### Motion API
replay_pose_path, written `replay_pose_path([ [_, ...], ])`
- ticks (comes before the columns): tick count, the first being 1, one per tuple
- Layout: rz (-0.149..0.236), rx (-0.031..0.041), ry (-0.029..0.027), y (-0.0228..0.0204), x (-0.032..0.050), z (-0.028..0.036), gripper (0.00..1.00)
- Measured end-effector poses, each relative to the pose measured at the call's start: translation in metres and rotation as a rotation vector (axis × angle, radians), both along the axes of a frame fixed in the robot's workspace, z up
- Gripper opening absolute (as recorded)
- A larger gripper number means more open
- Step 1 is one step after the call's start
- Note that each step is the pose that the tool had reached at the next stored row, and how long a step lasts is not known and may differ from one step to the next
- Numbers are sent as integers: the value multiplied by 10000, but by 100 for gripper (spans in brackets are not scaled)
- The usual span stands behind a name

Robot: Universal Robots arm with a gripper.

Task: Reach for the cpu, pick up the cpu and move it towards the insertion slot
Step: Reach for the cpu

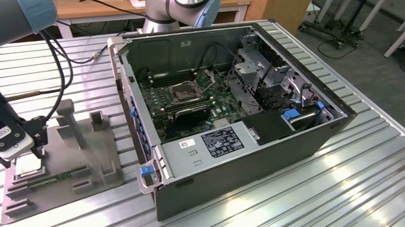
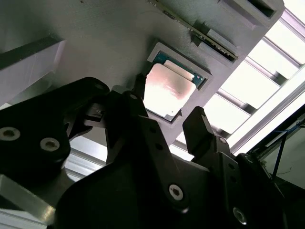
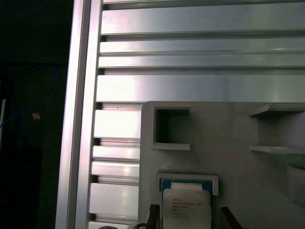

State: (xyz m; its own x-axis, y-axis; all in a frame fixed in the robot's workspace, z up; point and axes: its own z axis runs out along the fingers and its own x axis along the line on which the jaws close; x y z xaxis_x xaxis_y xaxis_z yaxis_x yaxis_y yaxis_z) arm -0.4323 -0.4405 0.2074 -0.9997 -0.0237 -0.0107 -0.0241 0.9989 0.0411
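Looking at the exterior view, I see my gripper [image 1: 24,158] low at the exterior view's left, just above the cpu [image 1: 28,166], which lies flat in a pocket of the grey fixture [image 1: 58,197]. The slot [image 1: 185,93] is well apart from it, on the board [image 1: 216,101] inside the open case [image 1: 254,176].

In the second wrist view the fingers [image 2: 199,125] stand spread to either side of the cpu [image 2: 169,90], wider than it, gripping nothing.

In the first wrist view the cpu [image 3: 187,210] rests in the fixture [image 3: 228,143] on the slatted table [image 3: 190,86], with the fingertips [image 3: 153,213] flanking it.
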Motion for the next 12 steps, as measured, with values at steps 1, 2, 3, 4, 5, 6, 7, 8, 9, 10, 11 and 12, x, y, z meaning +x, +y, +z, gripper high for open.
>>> replay_pose_path([
  [1, 0, 0, 0, 0, 0, 0, 59],
  [2, 0, 0, 0, 0, 0, 0, 59],
  [3, -1, 0, 0, 0, 0, -1, 59],
  [4, 0, 0, 0, 0, 0, -1, 59],
  [5, 0, 0, 0, 0, 0, -13, 59],
  [6, 0, 0, 0, 0, 0, -24, 59],
  [7, 0, 0, 0, 0, 0, -24, 59],
  [8, 0, 0, 1, 0, 0, -25, 59],
  [9, 0, 1, -1, 0, 0, -27, 59],
  [10, 0, 1, -1, 0, 0, -29, 59],
  [11, 0, 0, 1, 0, 0, -30, 59],
  [12, 0, 0, 0, 0, 0, -31, 59],
])
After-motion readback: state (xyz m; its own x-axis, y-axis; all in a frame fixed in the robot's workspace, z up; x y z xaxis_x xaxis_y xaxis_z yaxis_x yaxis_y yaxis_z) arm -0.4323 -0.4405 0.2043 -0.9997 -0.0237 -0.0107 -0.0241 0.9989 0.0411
